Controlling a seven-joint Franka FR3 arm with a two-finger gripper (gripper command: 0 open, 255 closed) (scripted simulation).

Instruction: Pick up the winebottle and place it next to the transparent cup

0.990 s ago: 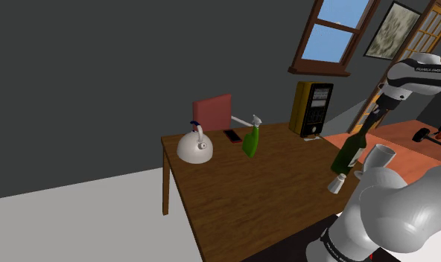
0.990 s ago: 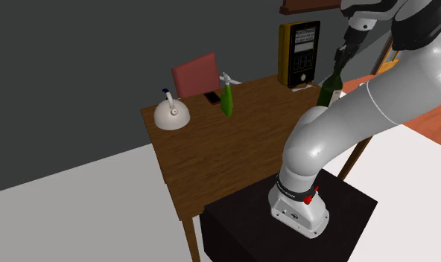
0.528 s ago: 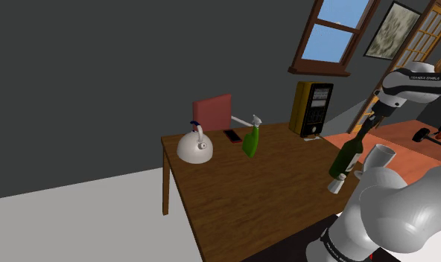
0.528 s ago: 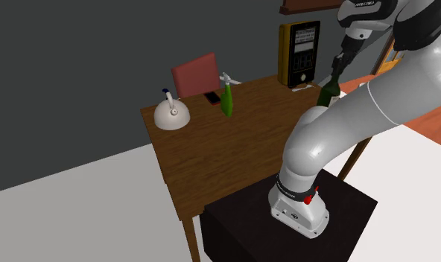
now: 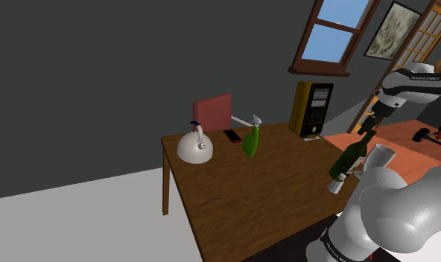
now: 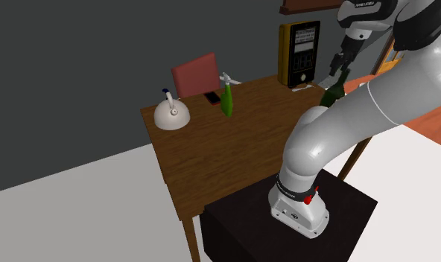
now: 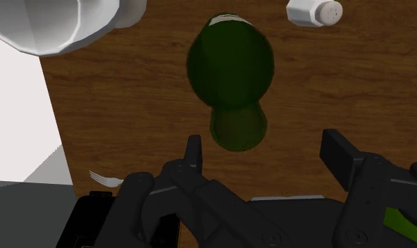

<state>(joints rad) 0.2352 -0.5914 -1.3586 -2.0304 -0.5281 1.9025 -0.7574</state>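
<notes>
The dark green wine bottle [image 5: 347, 161] stands on the wooden table [image 5: 241, 186] near its right edge in the shoulder view, its neck leaning toward a whitish cup [image 5: 380, 155] right beside it. My gripper [image 5: 369, 123] hangs just above the bottle's top with its fingers open and apart from the neck. In the wrist view the gripper [image 7: 265, 151] is spread wide. The bottle [image 7: 232, 67] lies below and slightly off toward one finger, untouched. The cup [image 7: 52, 21] sits close to the bottle. From the second exterior view, the gripper [image 6: 338, 67] is over the bottle [image 6: 331, 94].
A small white shaker [image 5: 337, 184] stands by the bottle's base. Farther along the table are a white kettle [image 5: 194, 147], a green spray bottle [image 5: 250, 141], a phone [image 5: 232, 135] and a yellow-black box [image 5: 313, 108]. A red chair [image 5: 211, 112] is behind. A fork [image 7: 105, 180] lies near the table edge.
The fingers have opened and let go of the bottle's neck. The bottle now leans further toward the cup. The hand has stayed in about the same place.
</notes>
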